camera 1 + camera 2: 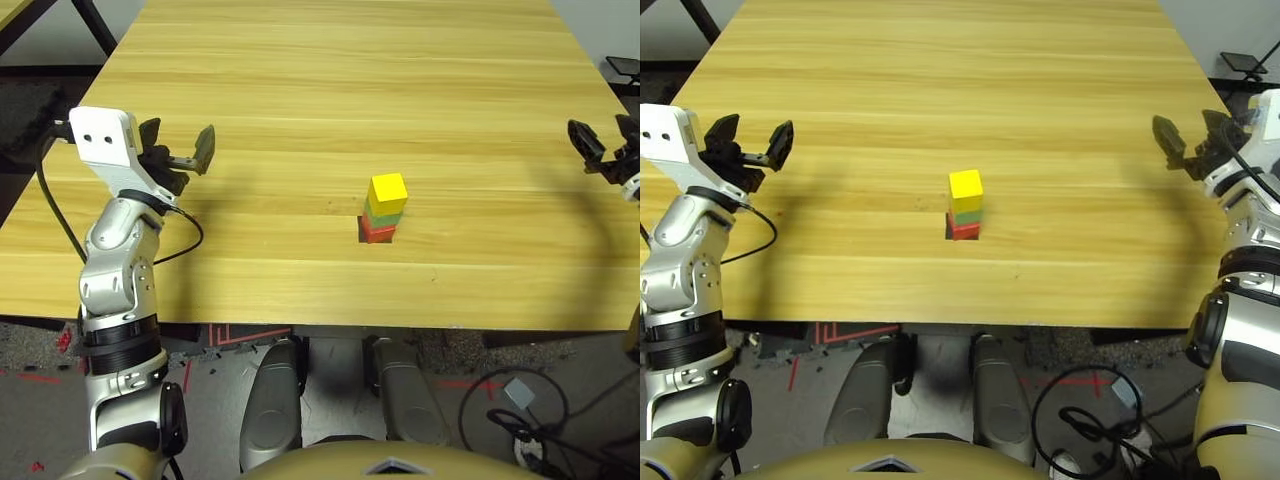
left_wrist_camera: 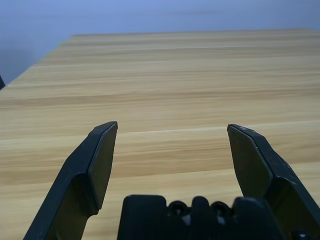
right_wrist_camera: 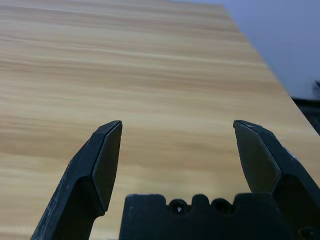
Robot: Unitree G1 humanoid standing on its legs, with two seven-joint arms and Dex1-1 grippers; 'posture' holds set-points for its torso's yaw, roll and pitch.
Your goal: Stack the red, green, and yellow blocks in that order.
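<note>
Both hands wide open and empty, tower built.
Left hand (image 1: 180,150) and right hand (image 1: 1188,140) sit far from yellow cube (image 1: 388,190), on pale green cube (image 1: 383,212), on bright red cube (image 1: 377,231), mid wooden surface (image 1: 300,100); keep away, don't bump it.

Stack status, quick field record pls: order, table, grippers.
stack: red block at bottom, green block in the middle, yellow block on top
table: wooden, stack near its front middle
left gripper: open, empty, off to the stack's left
right gripper: open, empty, at the table's right edge
task: stack looks done
</note>
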